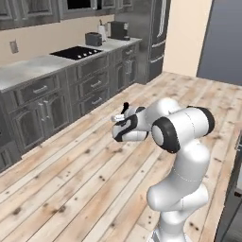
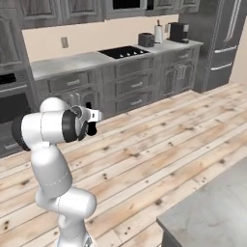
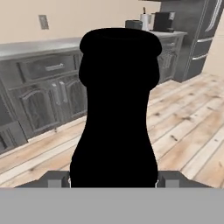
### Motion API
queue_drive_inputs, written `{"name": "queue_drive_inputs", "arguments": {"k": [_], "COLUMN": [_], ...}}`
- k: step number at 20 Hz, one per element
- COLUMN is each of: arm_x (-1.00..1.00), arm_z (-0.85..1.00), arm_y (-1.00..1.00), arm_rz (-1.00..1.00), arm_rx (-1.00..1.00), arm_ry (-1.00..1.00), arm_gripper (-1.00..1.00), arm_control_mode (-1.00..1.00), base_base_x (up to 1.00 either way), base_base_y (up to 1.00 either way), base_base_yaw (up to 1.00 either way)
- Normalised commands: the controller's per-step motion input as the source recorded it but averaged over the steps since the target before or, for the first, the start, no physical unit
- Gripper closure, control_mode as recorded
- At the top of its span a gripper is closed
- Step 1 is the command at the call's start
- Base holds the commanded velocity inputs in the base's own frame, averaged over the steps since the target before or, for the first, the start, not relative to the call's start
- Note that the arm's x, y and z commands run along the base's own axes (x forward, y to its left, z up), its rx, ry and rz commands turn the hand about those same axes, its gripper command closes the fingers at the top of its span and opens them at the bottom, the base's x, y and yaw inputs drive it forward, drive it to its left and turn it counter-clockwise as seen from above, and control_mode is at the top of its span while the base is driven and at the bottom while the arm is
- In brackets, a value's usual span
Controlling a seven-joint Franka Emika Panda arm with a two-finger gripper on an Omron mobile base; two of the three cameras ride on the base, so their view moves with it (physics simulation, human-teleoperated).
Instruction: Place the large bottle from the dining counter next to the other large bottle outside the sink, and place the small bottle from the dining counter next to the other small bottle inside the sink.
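My gripper (image 3: pixel 113 179) is shut on the large bottle (image 3: pixel 118 109), a near-black shape standing upright between the two fingertips, cap at the top. From the left base view the gripper (image 1: pixel 124 113) hangs in mid-air over the wooden floor, with the bottle's dark top (image 1: pixel 125 105) poking above it. In the right base view the bottle (image 2: pixel 91 129) shows dark at the gripper (image 2: pixel 90 118). A corner of the dining counter (image 2: pixel 207 207) lies at the lower right. The sink, the small bottle and the other bottles are out of view.
Dark cabinets under a grey countertop (image 2: pixel 72 62) run along the far wall, carrying a black cooktop (image 2: pixel 123 51), a toaster (image 2: pixel 145 39) and a coffee machine (image 2: pixel 178 32). A steel fridge (image 2: pixel 222 43) stands at the right end. Open wooden floor (image 2: pixel 159 140) lies between.
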Motion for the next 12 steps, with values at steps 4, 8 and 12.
{"name": "queue_drive_inputs", "arguments": {"k": [4, 8, 12], "arm_x": [0.0, 0.0, 0.0], "arm_z": [0.0, 0.0, 0.0], "arm_y": [0.0, 0.0, 0.0], "arm_rz": [0.0, 0.0, 0.0], "arm_rx": [0.0, 0.0, 0.0], "arm_ry": [0.0, 0.0, 0.0], "arm_gripper": [1.0, 1.0, 1.0], "arm_control_mode": [1.0, 1.0, 1.0], "base_base_x": [0.37, 0.33, 0.35], "base_base_y": [0.4, 0.41, 0.46], "base_base_yaw": [-0.37, -0.37, -0.34]}}
